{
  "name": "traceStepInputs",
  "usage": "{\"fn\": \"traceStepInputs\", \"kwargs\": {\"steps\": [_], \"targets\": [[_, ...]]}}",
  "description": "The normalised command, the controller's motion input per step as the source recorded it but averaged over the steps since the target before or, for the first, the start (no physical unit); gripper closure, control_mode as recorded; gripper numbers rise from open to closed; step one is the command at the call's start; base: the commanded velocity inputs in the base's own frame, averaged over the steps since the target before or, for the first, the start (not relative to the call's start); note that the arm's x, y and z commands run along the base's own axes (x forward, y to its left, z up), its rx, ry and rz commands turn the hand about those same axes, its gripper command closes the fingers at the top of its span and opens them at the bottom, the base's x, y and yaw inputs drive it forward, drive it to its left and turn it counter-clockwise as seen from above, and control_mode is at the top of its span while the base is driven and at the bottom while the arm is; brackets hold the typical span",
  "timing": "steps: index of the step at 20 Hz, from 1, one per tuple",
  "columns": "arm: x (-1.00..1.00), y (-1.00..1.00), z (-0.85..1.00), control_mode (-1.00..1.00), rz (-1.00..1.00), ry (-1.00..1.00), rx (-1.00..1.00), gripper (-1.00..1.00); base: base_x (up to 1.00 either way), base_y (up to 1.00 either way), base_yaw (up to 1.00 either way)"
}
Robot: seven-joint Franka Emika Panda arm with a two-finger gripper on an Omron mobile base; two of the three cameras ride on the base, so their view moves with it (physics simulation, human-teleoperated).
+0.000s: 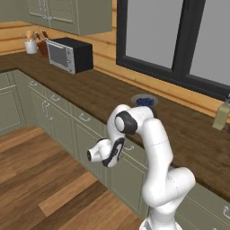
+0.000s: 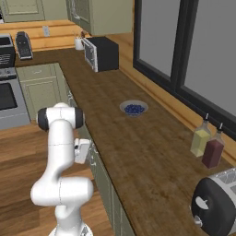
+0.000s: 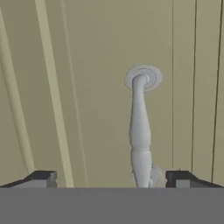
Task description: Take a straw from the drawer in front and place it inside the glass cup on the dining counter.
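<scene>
My gripper (image 3: 111, 179) is open and faces the flat sage-green front of the drawer (image 3: 78, 96) at very close range. The drawer's silver bar handle (image 3: 140, 131) runs lengthwise between the two fingertips (image 3: 41, 178), nearer the right one, and neither tip touches it. From the base, the hand (image 1: 108, 152) is held low against the cabinet row under the dark worktop (image 1: 103, 92), with the gripper (image 2: 90, 152) at the drawer front. The drawer is shut, so the straw is hidden. The glass cup and the dining counter are out of view.
On the worktop stand a bowl of blueberries (image 2: 133, 109), a black microwave (image 1: 69, 54), two bottles (image 2: 207, 145) and a toaster (image 2: 216, 203). A stove (image 2: 9, 92) is at the far left. Wood floor (image 1: 40, 179) lies open behind the arm.
</scene>
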Motion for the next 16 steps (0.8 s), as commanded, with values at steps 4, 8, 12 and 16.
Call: {"fn": "traceStepInputs", "kwargs": {"steps": [4,8,12,16], "targets": [[0.17,0.0,-0.13,-1.0,0.0,-0.01,0.01,-1.0,0.0,0.0,0.0],[0.16,0.0,-0.05,-1.0,0.0,-0.13,0.0,-1.0,0.0,0.0,0.0],[0.15,0.0,-0.09,-1.0,0.0,-0.12,0.0,-1.0,0.0,0.0,0.0],[0.25,-0.02,-0.15,-1.0,0.0,-0.1,0.0,-1.0,0.0,0.0,0.0]]}}
